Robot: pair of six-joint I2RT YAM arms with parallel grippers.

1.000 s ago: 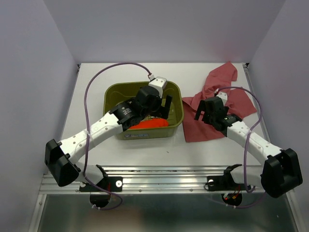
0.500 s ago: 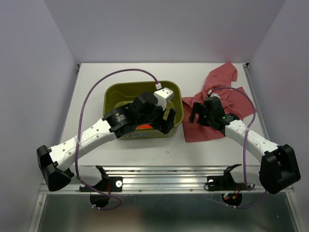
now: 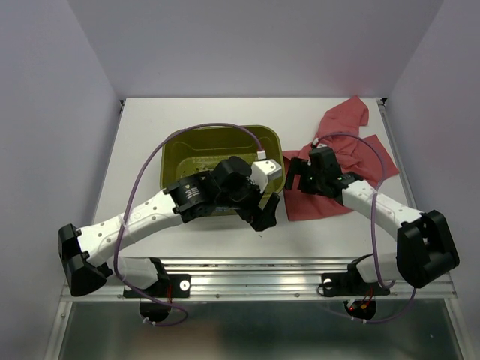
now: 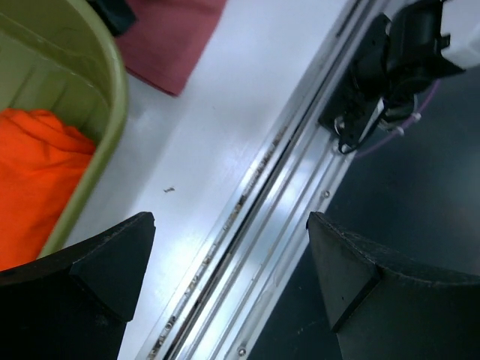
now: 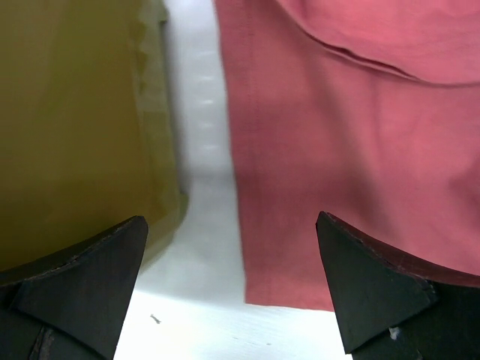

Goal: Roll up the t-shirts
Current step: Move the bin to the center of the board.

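The rose-red t-shirt (image 3: 358, 147) lies crumpled on the table at the right, and shows in the right wrist view (image 5: 337, 135) and left wrist view (image 4: 169, 37). The orange-red roll (image 4: 30, 172) lies inside the olive basket (image 3: 187, 148); my left arm hides it in the top view. My left gripper (image 3: 266, 211) is open and empty, just outside the basket's front right corner, over bare table and rail (image 4: 231, 225). My right gripper (image 3: 298, 175) is open and empty above the shirt's left edge, between shirt and basket wall (image 5: 231, 221).
The basket's rim (image 4: 105, 90) and outer wall (image 5: 75, 135) stand close to both grippers. An aluminium rail (image 3: 255, 270) runs along the table's near edge. A black clamp with a purple cable (image 4: 375, 75) sits below it. Lilac walls enclose three sides.
My left gripper has moved from over the basket back and slightly right, past its front corner. My right gripper has moved left along the shirt towards the basket.
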